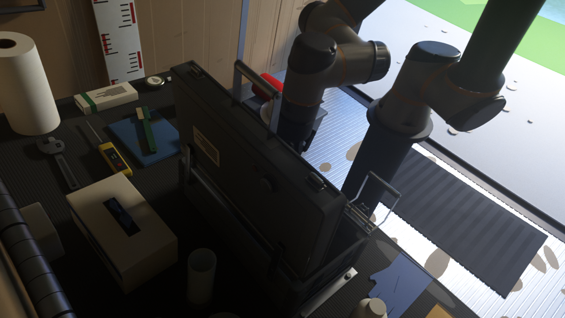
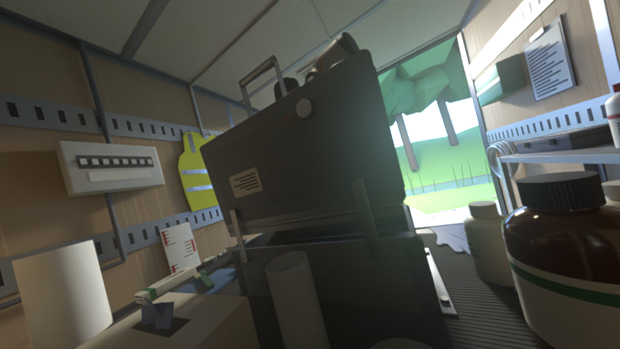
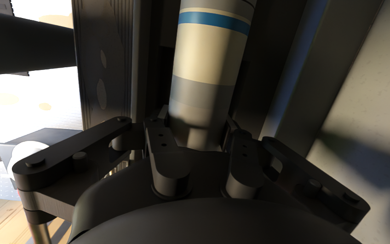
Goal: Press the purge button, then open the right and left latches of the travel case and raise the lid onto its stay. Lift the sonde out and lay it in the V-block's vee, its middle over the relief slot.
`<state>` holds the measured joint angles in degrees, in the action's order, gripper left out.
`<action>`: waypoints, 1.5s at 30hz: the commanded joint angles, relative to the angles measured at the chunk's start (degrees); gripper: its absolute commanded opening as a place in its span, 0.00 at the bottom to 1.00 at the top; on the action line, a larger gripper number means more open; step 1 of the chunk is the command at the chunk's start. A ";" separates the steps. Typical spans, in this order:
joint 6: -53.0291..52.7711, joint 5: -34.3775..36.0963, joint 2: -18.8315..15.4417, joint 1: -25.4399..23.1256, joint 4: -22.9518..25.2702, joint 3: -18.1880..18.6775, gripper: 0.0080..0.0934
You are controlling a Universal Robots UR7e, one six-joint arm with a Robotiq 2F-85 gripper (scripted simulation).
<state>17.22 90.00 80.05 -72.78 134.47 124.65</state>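
The sonde [image 3: 205,63], a cream and grey cylinder with a blue band, is held in my closed gripper [image 3: 198,131] near its grey section. It sits behind the raised lid of the dark travel case [image 1: 253,174], over the case's open base. The lid stands steeply upright with its handle [image 1: 257,85] at the top and the round purge button [image 2: 304,108] on its outer face. An open wire latch [image 1: 375,197] hangs off the case's right end. From the side cameras the lid hides the sonde and my fingers. The V-block is hidden.
A cream tissue box [image 1: 120,231] sits left of the case, with a paper roll [image 1: 23,85], a wrench [image 1: 57,154], a yellow meter [image 1: 114,158] and a blue pad [image 1: 146,136] behind it. A brown jar [image 2: 568,256] and white bottle [image 2: 486,242] stand on the right. A red-topped item [image 1: 270,87] sits behind the lid.
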 commanded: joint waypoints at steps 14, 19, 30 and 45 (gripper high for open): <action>0.80 0.00 10.02 0.80 -11.84 -2.43 0.00; 0.85 0.00 10.47 0.85 -12.52 -2.60 0.00; 0.85 0.00 10.56 0.85 -12.58 -2.64 0.00; 1.82 0.00 10.72 1.77 -12.59 -2.53 0.00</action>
<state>19.06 90.00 90.61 -71.02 121.67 122.28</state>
